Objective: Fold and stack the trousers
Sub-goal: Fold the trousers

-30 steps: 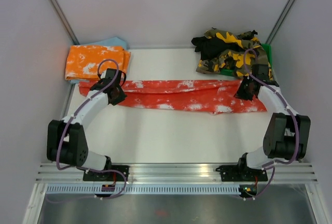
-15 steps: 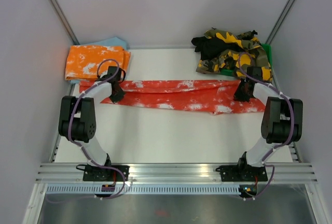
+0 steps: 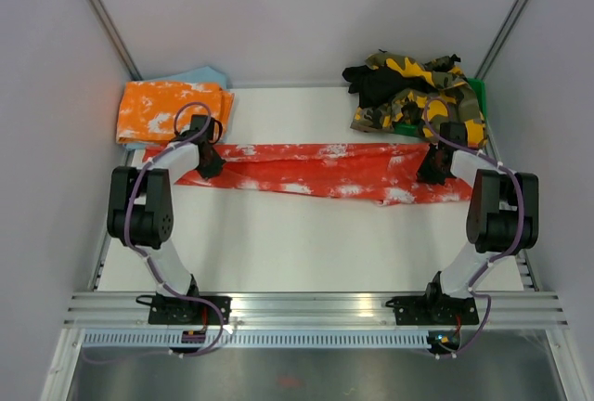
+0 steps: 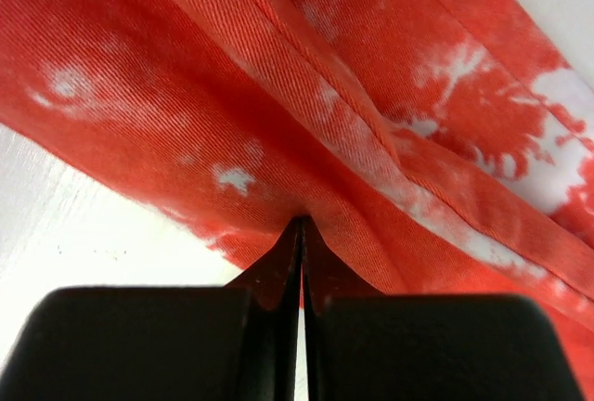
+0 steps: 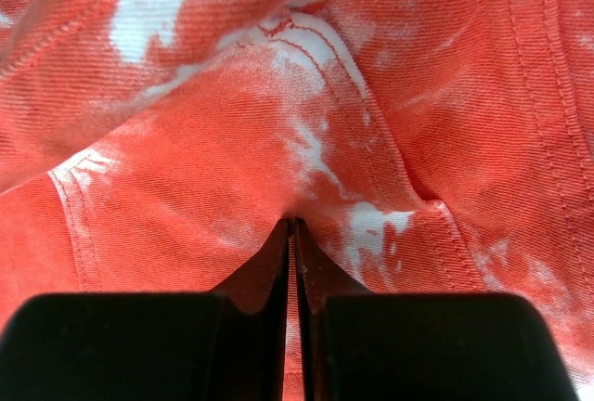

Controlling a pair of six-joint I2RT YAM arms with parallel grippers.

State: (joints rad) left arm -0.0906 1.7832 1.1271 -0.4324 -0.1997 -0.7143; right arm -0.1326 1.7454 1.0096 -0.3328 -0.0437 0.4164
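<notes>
The red trousers (image 3: 325, 169) with white tie-dye splotches lie stretched left to right across the far half of the white table. My left gripper (image 3: 206, 161) is shut on their left end; in the left wrist view its tips (image 4: 301, 226) pinch the near edge of the red cloth (image 4: 390, 132). My right gripper (image 3: 434, 167) is shut on their right end; in the right wrist view its tips (image 5: 293, 225) pinch the red cloth (image 5: 232, 141) beside a seam.
A folded orange-and-white pair (image 3: 172, 109) lies at the far left on a light blue cloth. A heap of yellow-green camouflage and black trousers (image 3: 413, 90) sits at the far right over a green bin (image 3: 477, 90). Grey walls close three sides.
Both arms have come down lower toward the table. The grippers stayed at the trouser ends, and the red cloth's left end has shifted slightly toward the near side.
</notes>
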